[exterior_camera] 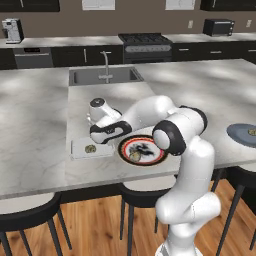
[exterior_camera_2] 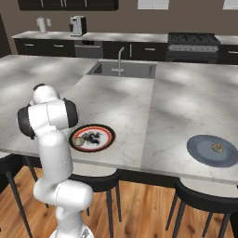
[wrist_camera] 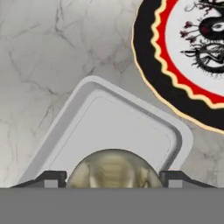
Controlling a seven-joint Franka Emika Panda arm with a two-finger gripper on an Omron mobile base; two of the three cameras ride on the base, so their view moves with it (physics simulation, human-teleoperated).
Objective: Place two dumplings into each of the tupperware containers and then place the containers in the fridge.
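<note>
My gripper (exterior_camera: pixel 92 142) reaches down to the left of the arm, over a white tupperware container (exterior_camera: pixel 77 150) on the island counter. It is shut on a dumpling (exterior_camera: pixel 90 148). In the hand view that dumpling (wrist_camera: pixel 111 168) fills the gap between the two fingertips (wrist_camera: pixel 48 177), low over the container's (wrist_camera: pixel 127 127) floor. Beside the container lies a round black-and-red-rimmed plate (exterior_camera: pixel 152 156) with another dumpling (exterior_camera: pixel 135 156) on it, the same plate (exterior_camera_2: pixel 100 132) and dumpling (exterior_camera_2: pixel 79 140) showing from the right base. A third dumpling (exterior_camera_2: pixel 216 148) lies on a blue-grey plate (exterior_camera_2: pixel 204 153). The fridge is out of view.
A sink (exterior_camera: pixel 105 76) with a tap is set into the island behind the container. Black stools (exterior_camera: pixel 30 220) stand along the island's near edge. A stove (exterior_camera: pixel 145 45) and dark cabinets line the back wall, with a toaster (exterior_camera: pixel 218 26) on the back counter.
</note>
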